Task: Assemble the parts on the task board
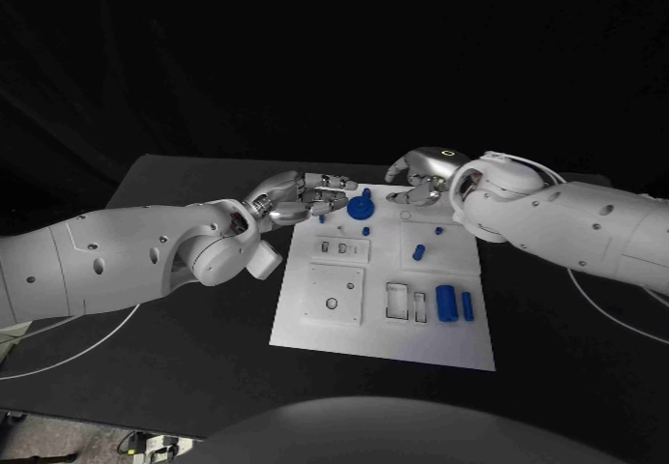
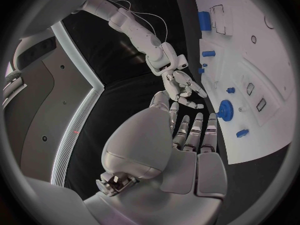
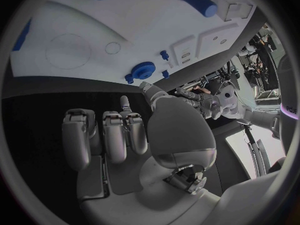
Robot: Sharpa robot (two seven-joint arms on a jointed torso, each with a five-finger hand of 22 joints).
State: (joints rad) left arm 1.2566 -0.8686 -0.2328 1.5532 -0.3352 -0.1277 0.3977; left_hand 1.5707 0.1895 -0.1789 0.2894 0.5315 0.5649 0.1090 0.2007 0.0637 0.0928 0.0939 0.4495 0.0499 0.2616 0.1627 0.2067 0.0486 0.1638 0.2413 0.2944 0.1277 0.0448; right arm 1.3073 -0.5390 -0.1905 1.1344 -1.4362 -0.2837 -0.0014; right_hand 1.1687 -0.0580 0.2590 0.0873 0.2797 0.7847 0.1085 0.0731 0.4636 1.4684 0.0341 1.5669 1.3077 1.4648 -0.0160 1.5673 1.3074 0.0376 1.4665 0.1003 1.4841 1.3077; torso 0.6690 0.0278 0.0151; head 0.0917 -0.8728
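Board point(image 1: 314, 324) fills the head view's centre, a white plate on the black table point(image 1: 167, 377), with dark bare room along its left, right and lower edges. Left hand point(image 1: 300, 200) and right hand point(image 1: 422, 179) hover at its upper edge, fingers loosely curled, holding nothing, flanking the blue gear point(image 1: 363, 206), likely next. Blue pegs point(image 1: 447, 303) wait lower right.
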